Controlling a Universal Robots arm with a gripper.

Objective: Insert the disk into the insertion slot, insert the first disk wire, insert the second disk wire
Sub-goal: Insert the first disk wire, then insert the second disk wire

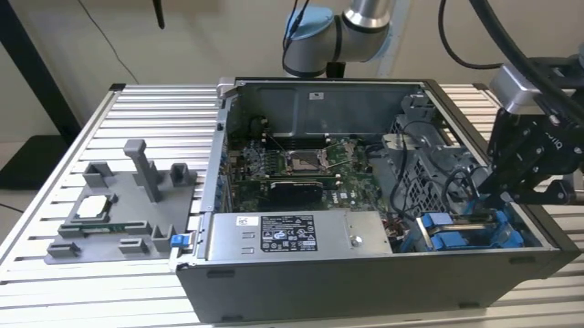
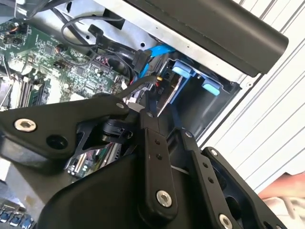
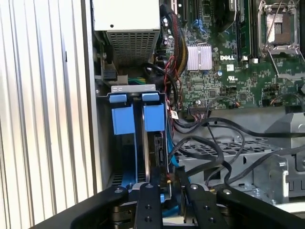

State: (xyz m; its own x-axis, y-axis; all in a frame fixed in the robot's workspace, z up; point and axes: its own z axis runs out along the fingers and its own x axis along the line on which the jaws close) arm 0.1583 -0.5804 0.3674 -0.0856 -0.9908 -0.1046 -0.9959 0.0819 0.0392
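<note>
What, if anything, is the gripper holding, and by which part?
It cannot be told: the gripper is down at the slot, among wires.

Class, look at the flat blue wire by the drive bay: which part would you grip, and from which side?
Probably its black plug, the one rigid, flat-sided part; the blue wire itself is thin and curved. Come from above, through the open side of the case, pinching the plug's broad faces.

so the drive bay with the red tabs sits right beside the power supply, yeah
Not red: the tabs on the drive bay are blue, as the first wrist view shows. The bay does sit right beside the power supply.
</note>
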